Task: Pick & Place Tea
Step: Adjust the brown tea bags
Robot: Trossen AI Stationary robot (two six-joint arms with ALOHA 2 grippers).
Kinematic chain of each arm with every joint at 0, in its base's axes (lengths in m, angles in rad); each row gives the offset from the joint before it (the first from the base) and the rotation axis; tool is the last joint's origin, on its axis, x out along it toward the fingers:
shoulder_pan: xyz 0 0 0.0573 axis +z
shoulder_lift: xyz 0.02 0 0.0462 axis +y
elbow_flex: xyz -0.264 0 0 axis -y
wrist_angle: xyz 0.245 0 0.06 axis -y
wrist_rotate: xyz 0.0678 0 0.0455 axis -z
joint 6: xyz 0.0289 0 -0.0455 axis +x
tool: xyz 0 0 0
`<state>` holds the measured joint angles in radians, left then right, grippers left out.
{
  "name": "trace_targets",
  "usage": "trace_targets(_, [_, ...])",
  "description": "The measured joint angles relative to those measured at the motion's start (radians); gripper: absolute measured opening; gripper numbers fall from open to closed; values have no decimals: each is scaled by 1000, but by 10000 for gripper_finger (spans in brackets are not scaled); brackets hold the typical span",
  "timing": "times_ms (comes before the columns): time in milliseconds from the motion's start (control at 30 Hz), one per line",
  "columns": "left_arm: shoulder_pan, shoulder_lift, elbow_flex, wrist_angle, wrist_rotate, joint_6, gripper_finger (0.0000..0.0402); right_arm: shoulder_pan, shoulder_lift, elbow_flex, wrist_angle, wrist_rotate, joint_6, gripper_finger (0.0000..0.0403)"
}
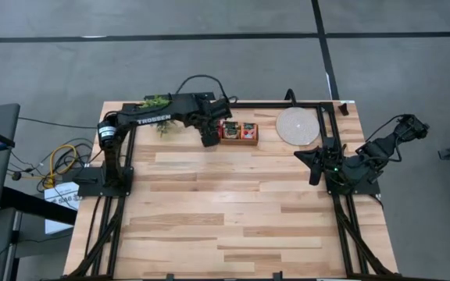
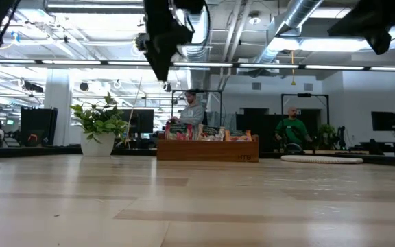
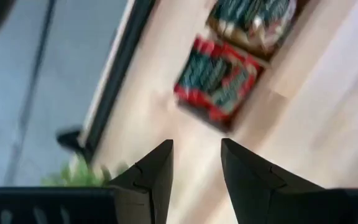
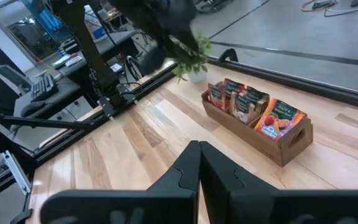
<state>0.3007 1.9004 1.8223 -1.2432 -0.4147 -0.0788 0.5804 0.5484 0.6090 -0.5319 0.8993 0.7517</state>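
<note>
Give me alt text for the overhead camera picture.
The left arm's claw hangs at the left end of a wooden box of tea packets at the far edge of a light wooden table. A round pale mat lies right of the box.

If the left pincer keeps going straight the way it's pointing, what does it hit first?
Probably the red tea packet at the near end of the wooden box; the left pincer is open and aimed at it, though depth is unclear.

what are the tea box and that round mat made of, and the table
The tea box looks like plain unfinished wood: pale brown, with a cut-out handle slot. The round mat seems woven or cork-like, beige with faint rings, though that's hard to confirm. The table appears to be light butcher-block wood, with visible jointed planks.
</note>
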Motion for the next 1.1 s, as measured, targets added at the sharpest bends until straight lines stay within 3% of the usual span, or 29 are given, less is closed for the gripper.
trace_targets(67, [-11, -34, 4, -55, 24, -76, 129, 0, 0, 0, -39, -5, 0, 0])
trace_targets(200, [-55, -153, -79, -13, 65, -130, 129, 0, -14, 0, -139, -16, 1, 0])
trace_targets(467, [-135, -536, -486, 216, 137, -298, 129, 0, -90, 28, -156, -64, 6, 0])
trace_targets(733, [-275, -946, -894, 469, 194, -547, 129, 1, -193, 42, -173, -227, 17, 0])
trace_targets(867, [-366, -1103, -1055, 632, 197, -601, 129, 1, -204, 43, -178, -262, 97, 0])
trace_targets(967, [-417, -1203, -1159, 724, 193, -617, 129, 1, -202, 34, -168, -350, 60, 0])
trace_targets(1100, [-466, -1303, -1275, 874, 192, -623, 129, 2, -202, -26, -33, -406, 44, 0])
